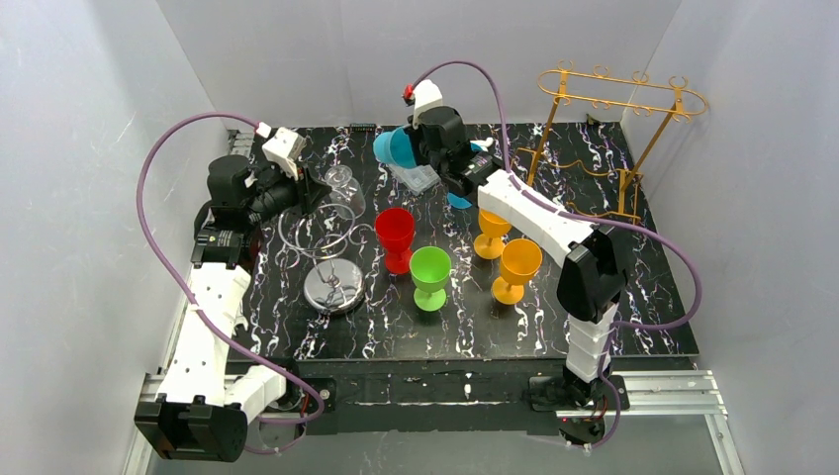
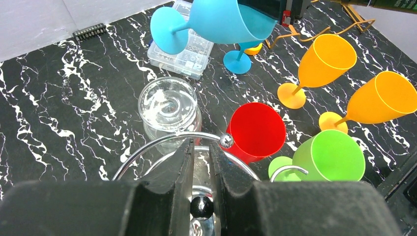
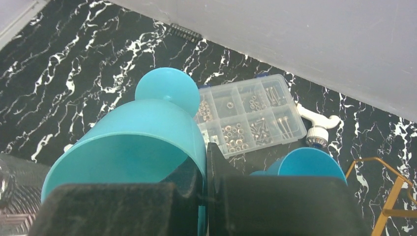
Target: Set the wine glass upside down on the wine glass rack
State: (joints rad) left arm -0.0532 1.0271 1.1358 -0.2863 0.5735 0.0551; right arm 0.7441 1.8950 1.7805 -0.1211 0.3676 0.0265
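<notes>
Straddling the blue wine glass (image 3: 147, 128) rim — right fingers (image 3: 285, 206).

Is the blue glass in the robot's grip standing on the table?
No, the blue glass hangs above the table, tipped on its side, its rim pinched in the right jaws.

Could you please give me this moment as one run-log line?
left gripper: shut on chrome rack | right gripper: shut on blue wine glass rim, glass lifted, tilted | racking: not yet done

Blue wine glass (image 3: 142, 132) smooth matt plastic; chrome wire rack (image 1: 334, 289) polished metal; table (image 1: 445, 332) glossy black marbling.
</notes>
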